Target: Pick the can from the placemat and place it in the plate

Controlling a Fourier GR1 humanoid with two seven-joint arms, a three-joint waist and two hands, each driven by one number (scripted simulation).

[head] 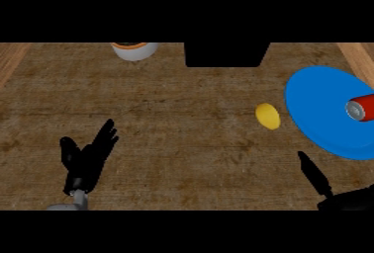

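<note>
Our open right hand [315,179] sits nearest the can [361,108], which lies sideways up-right on the blue plate [321,111].

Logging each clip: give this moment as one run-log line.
can: lying on blue plate | left robot hand: open, resting | right robot hand: open, off can | lemon: beside plate

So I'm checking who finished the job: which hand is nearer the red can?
Right. The right hand sits just below the blue plate holding the red can; the left hand rests open far across the counter.
</note>
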